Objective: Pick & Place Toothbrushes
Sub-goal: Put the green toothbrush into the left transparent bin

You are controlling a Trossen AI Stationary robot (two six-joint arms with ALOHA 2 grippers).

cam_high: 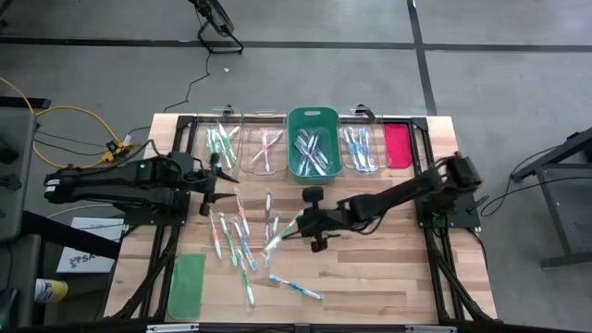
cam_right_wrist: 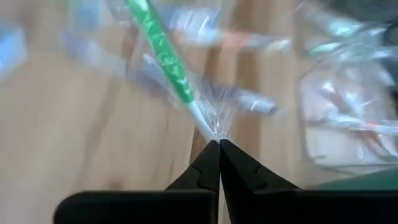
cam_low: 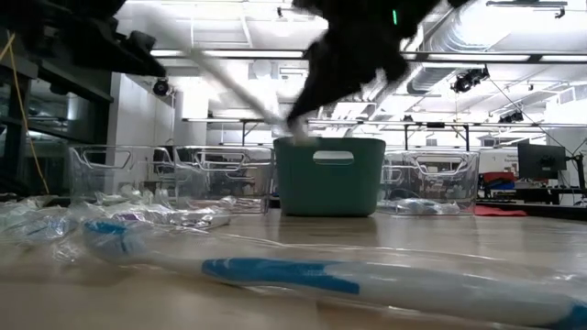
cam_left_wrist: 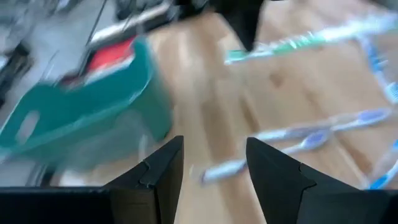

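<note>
one green-striped wrapped toothbrush pinched in the closed right claw

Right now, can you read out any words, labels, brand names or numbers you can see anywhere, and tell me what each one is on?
"SA": the only letters that can be made out, on a white sheet on the floor left of the table; the rest is cut off by the table frame.
Toothbrushes and their clear wrappers: any print is too blurred to read.
Teal bin, clear bins, green lid: no text visible.
</note>
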